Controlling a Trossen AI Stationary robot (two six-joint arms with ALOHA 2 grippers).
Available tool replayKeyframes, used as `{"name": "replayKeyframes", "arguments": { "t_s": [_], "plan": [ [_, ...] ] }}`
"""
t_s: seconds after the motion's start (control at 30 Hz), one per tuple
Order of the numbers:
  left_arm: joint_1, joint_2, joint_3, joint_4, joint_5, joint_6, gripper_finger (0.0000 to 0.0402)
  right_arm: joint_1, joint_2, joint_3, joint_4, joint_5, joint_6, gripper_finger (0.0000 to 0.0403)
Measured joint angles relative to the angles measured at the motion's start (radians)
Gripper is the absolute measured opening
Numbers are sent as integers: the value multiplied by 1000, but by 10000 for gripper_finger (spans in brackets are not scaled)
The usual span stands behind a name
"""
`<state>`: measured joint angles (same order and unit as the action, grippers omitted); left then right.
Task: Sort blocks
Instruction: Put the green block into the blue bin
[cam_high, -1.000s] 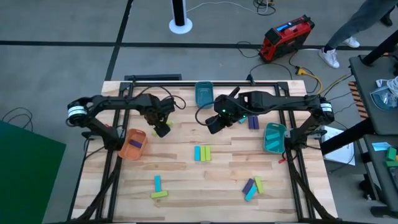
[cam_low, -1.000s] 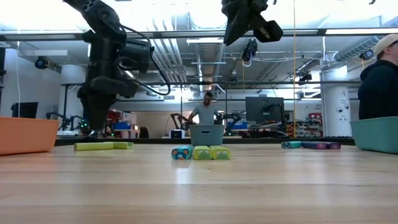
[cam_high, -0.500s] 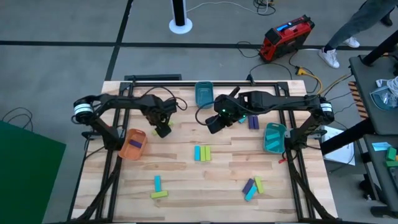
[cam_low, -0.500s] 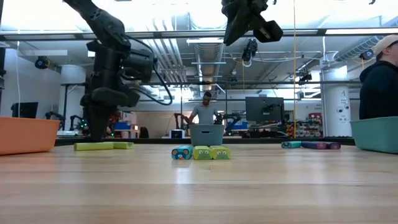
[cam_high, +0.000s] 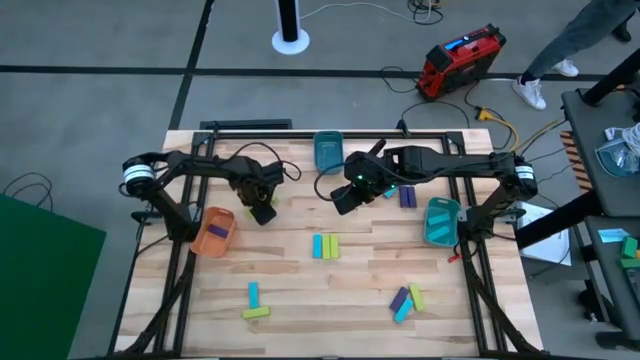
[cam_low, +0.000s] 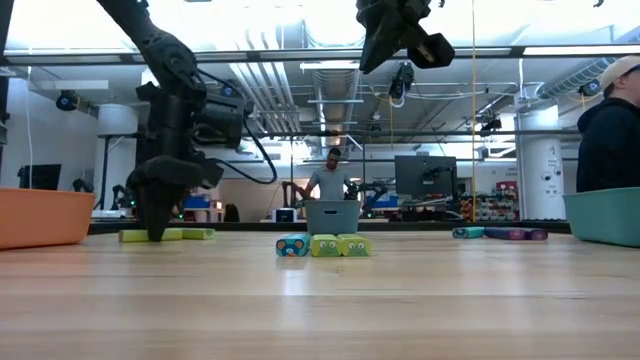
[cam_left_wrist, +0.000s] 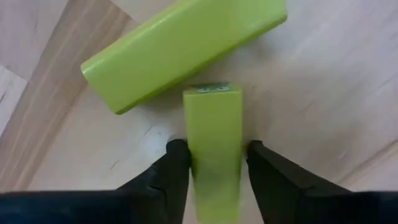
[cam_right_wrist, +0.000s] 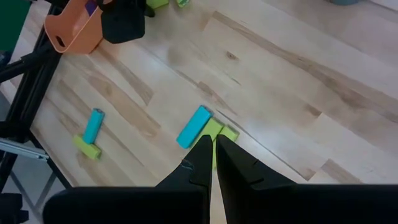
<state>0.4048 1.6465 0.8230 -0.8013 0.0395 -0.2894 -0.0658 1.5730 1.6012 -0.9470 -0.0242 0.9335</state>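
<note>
Left claw (cam_left_wrist: 212, 163), down on bench (cam_high: 300, 275), fingers straddling a yellow-green block (cam_left_wrist: 213, 140), grip unclear; right claw (cam_right_wrist: 211, 152) pressed together, raised mid-bench.

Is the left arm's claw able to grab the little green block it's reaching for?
Probably yes. The left gripper is down at the table with its fingers on either side of one yellow-green block. A second yellow-green block lies just beyond its end but isn't between the fingers, so nothing seems to be in the way.

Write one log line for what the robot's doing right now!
left gripper: down at table, fingers either side of yellow-green block, closing | right gripper: shut, empty, raised mid-table | orange bin: one purple block
</note>
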Motion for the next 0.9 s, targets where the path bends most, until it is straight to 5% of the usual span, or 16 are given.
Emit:
{"name": "replayKeyframes", "arguments": {
  "t_s": [0.23, 0.6, 0.9],
  "plan": [
    [0, -9, -16, 9, 8, 7, 70, 0, 0, 0, 0, 0, -28, 12],
    [-19, -187, 130, -170, 34, 78, 70, -42, 0, 0, 6, -2, -35, 12],
    [-126, -331, 343, -83, 28, 212, 70, -109, 1, 0, 162, -7, 10, 13]
  ]
}}
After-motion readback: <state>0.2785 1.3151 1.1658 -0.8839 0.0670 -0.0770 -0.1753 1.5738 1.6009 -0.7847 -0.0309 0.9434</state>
